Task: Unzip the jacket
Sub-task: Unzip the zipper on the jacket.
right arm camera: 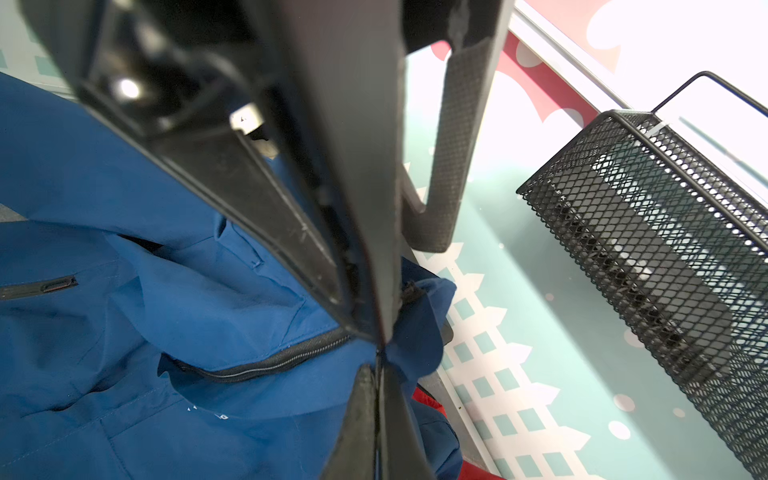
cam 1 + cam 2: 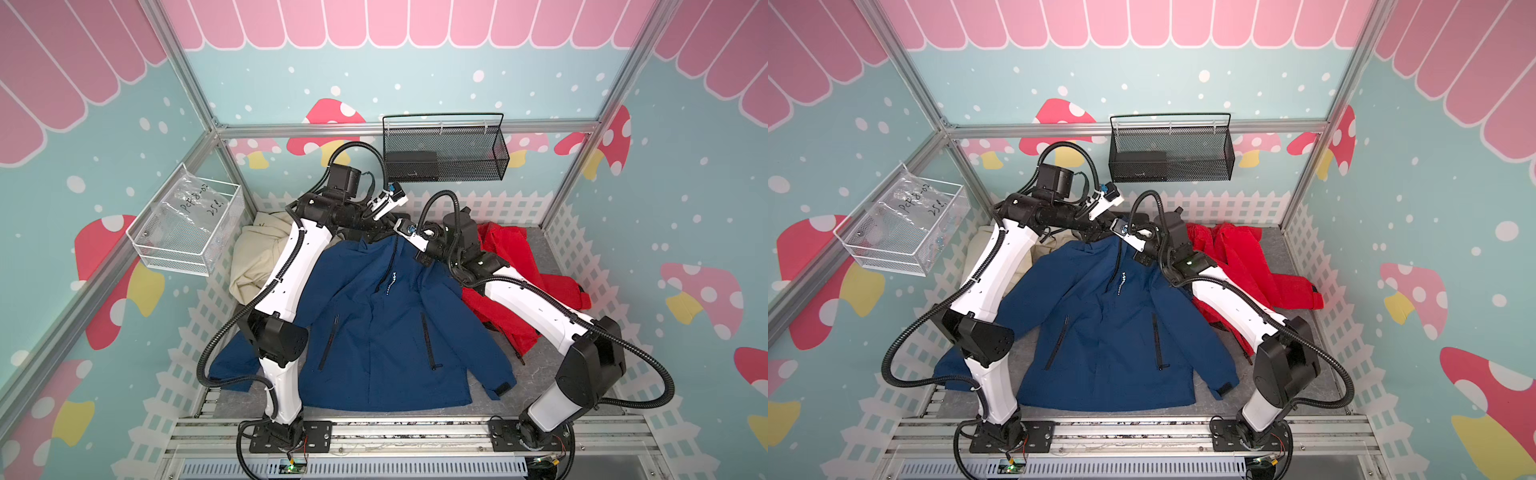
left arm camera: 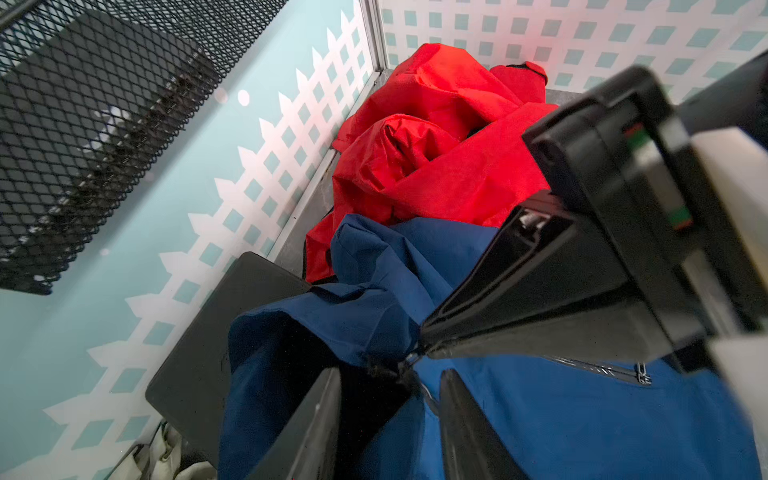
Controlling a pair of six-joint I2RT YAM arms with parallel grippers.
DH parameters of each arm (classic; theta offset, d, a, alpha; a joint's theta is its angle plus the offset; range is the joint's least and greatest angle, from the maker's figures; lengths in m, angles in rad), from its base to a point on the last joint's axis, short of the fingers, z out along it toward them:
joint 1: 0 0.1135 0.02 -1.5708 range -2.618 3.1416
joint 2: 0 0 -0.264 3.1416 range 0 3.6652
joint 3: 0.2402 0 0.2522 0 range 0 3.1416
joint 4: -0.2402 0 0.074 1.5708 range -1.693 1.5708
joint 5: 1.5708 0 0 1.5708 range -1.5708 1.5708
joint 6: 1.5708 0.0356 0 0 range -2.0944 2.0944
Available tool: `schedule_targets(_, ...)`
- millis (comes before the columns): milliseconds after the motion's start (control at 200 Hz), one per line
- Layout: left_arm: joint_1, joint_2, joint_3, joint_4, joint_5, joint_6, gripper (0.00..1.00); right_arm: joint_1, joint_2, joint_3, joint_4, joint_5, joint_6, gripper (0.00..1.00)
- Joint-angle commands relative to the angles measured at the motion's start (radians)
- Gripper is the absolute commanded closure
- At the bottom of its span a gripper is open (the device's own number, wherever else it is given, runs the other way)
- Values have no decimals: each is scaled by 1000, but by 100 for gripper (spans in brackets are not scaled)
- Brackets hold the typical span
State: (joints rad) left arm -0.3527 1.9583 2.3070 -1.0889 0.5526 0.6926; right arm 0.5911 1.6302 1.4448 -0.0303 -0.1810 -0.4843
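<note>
Only a little writing can be read. The clear bag (image 2: 195, 203) in the white basket (image 2: 166, 249), at middle left of both top views, bears black handwriting that looks like "PCF8-02" over "25"; the last marks are unclear. A short line of white print (image 2: 390, 282) runs down the chest of the jacket (image 2: 374, 340) and is too small to read.

At upper centre the black basket (image 2: 446, 153) hangs on the back wall with a dark box (image 2: 411, 164) inside. A red jacket (image 2: 511, 257) lies crumpled right of centre, partly under my right arm. A beige garment (image 2: 257, 253) sits left of centre, behind my left arm. My two arms meet over the collar and hide it in both top views.

Dark blue, the jacket lies front-up in the middle of the frame on the grey surface (image 2: 536, 374), collar toward the top and sleeves out to either side. In the right wrist view the zipper (image 1: 266, 365) shows its teeth closed below the collar. My right gripper (image 1: 377, 370) is pinched tight on the collar edge at the zipper's top. My left gripper (image 3: 390, 386) stands partly apart, the bunched collar in the gap.
</note>
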Motion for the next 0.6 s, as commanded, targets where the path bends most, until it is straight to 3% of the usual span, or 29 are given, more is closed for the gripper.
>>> schedule_targets(0,6,23,27,-35,1,16,60,8,4,0,24,-22,3,100)
schedule_targets(170,3,29,31,-38,10,14,66,8,3,-4,24,-20,3,100)
schedule_targets(375,3,37,33,-43,17,15,67,7,8,-4,28,-18,5,100)
schedule_targets(595,3,45,40,-44,22,14,91,7,1,-10,33,-20,10,100)
